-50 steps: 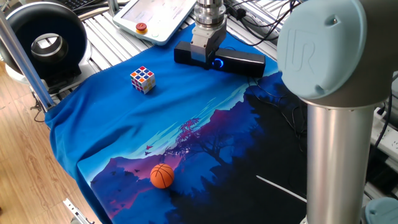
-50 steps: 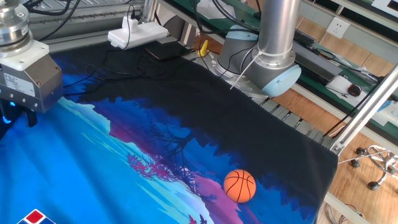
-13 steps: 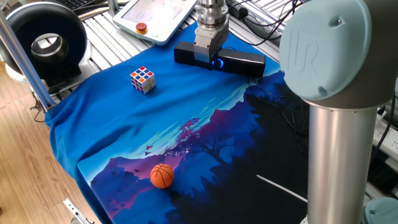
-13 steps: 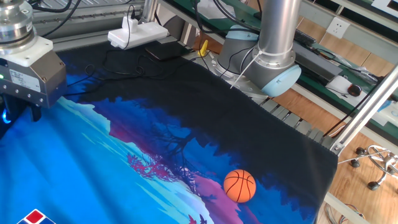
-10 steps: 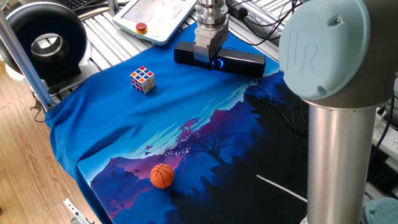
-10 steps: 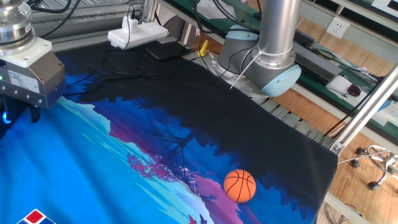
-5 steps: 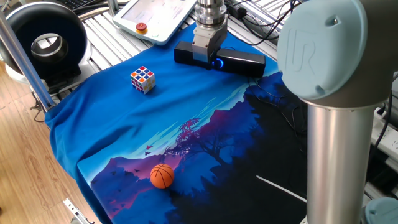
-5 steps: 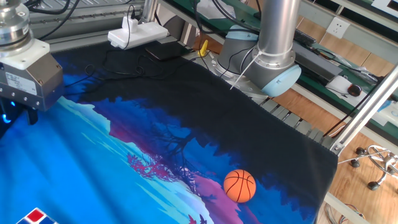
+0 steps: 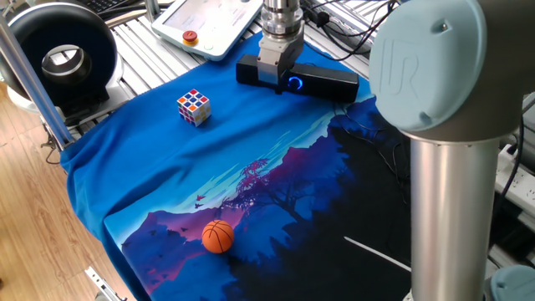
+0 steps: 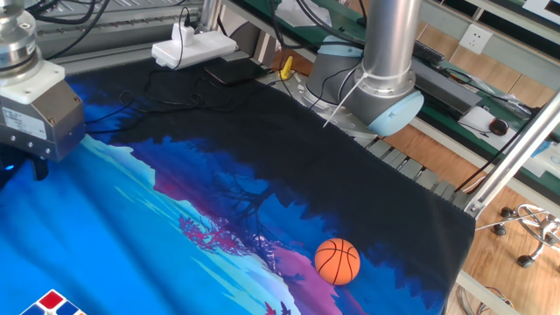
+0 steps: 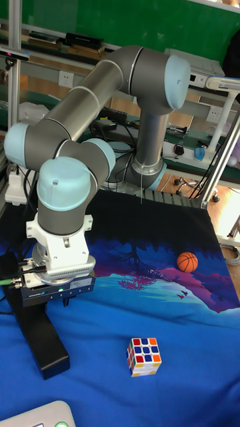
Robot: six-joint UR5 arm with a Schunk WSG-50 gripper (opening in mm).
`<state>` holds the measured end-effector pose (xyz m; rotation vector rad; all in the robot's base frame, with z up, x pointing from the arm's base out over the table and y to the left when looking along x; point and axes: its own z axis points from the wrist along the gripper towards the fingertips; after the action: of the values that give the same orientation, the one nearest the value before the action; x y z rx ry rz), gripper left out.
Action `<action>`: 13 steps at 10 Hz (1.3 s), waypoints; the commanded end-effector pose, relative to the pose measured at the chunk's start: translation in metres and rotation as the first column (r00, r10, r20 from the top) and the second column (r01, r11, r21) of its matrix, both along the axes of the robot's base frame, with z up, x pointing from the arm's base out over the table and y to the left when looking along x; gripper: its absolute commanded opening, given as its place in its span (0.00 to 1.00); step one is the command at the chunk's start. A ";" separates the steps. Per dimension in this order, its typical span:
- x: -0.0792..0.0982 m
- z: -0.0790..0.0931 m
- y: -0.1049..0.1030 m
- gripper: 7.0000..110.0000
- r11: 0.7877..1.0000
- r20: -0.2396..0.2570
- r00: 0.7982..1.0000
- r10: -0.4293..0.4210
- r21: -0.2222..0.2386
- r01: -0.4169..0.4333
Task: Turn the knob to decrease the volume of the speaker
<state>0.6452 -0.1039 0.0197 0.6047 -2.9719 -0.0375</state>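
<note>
The speaker (image 9: 322, 83) is a slim black bar lying on the blue cloth at the table's far side. My gripper (image 9: 282, 83) stands straight down on its middle, shut on the knob (image 9: 294, 83), whose blue glow shows just beside the fingertips. In the tall fixed view the gripper (image 11: 57, 301) sits on the far part of the speaker (image 11: 41, 340) and hides the knob. The other fixed view shows the grey gripper body (image 10: 33, 109) and one dark finger (image 10: 39, 166) at the left edge.
A Rubik's cube (image 9: 193, 107) lies left of the speaker. An orange ball (image 9: 218, 237) rests near the cloth's front edge. A big black ring device (image 9: 58, 52) and a white pendant with a red button (image 9: 191, 36) sit at the back left. Cables and a power strip (image 10: 194, 48) lie behind.
My gripper has twisted about its vertical axis while staying on the knob. The speaker has shifted very slightly to the right in one fixed view.
</note>
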 end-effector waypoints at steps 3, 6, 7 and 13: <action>0.003 0.002 0.007 0.36 1.000 0.005 1.000 -0.001 0.030 0.001; 0.008 0.015 0.005 0.36 1.000 0.017 1.000 0.022 0.021 -0.022; 0.013 0.026 0.009 0.36 0.999 0.029 0.999 0.032 0.040 -0.033; -0.025 0.107 0.056 0.36 0.962 -0.041 0.983 -0.180 0.200 0.184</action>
<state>0.6403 -0.0652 0.0904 0.5581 -3.0075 -0.2614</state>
